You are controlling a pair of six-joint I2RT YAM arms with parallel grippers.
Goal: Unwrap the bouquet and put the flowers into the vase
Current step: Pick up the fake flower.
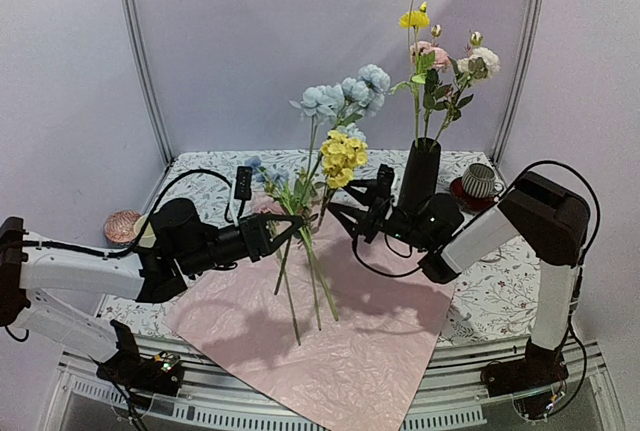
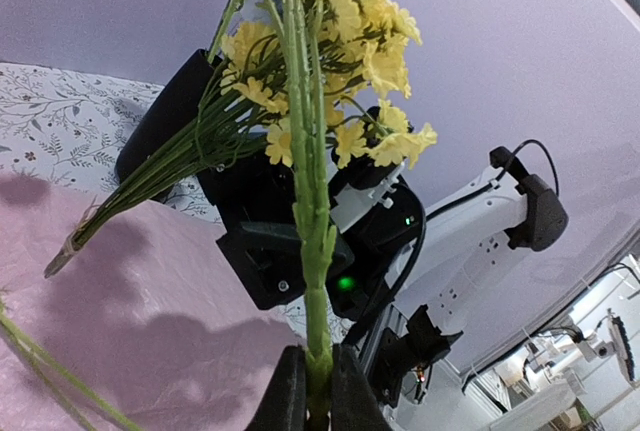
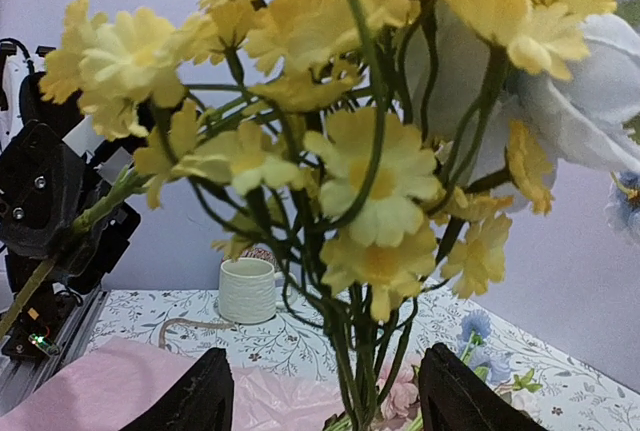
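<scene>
The bouquet is undone: its pink wrapping paper (image 1: 340,341) lies spread flat on the table. My left gripper (image 1: 292,227) is shut on the green stems (image 2: 312,251) of the loose flowers, holding them upright above the paper: pale blue blooms (image 1: 345,91) on top and a yellow sprig (image 1: 341,156) below. My right gripper (image 1: 345,216) faces it, open, its fingers (image 3: 200,396) standing either side of the yellow sprig's thin stems (image 3: 365,371) without touching them. The black vase (image 1: 420,176) behind holds yellow, pink and cream flowers (image 1: 440,51).
A ribbed cup on a red saucer (image 1: 480,183) stands right of the vase. A white cup (image 3: 247,289) and a small pinkish object (image 1: 122,225) sit at the table's left edge. The tablecloth (image 1: 500,291) has a floral print. Lavender walls enclose the back and sides.
</scene>
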